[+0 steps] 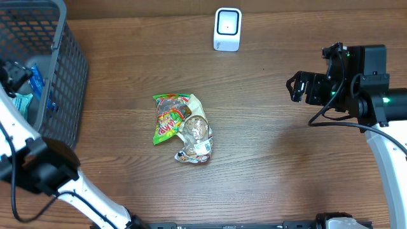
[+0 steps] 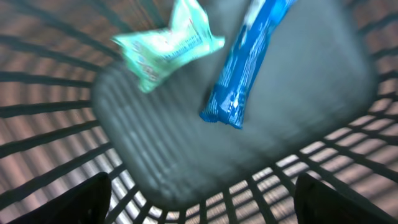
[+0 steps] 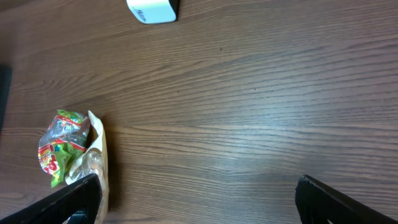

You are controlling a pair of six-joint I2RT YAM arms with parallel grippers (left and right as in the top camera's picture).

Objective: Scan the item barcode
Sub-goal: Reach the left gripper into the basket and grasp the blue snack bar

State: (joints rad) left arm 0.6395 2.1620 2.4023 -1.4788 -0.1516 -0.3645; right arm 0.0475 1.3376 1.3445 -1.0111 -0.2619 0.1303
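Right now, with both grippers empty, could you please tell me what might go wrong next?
1. The green packet and the clear packet overlap on the table, so the open right gripper might lift both or shove one aside.
2. The open left gripper is inside the basket; a sideways exit could snag its bars.
3. Both packets look crumpled, so a barcode may not face the scanner flat.

Wooden table [image 1: 267, 172], grey basket [image 1: 57, 76] at left, white scanner [image 1: 227, 28] at back, two touching snack packets [image 1: 181, 127] mid-table
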